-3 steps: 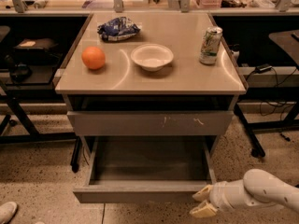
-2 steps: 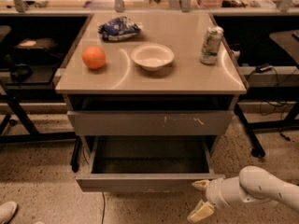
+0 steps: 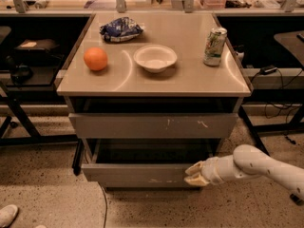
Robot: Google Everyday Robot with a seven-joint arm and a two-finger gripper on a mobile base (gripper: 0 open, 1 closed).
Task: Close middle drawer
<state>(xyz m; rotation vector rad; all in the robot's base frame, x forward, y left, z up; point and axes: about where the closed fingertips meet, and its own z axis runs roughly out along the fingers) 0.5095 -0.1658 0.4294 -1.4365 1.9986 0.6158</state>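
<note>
The middle drawer (image 3: 135,172) is now much further in than a second ago; only a short part stands out. Its front touches the tips of the gripper (image 3: 194,174), whose fingers are slightly spread and pinch nothing. I judge that a little more pushing remains

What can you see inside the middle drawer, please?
Only its bare, shadowed grey interior shows in the middle drawer; no objects are visible. The rear part is covered by the scratched drawer front above. The gripper is at its front right corner.
</note>
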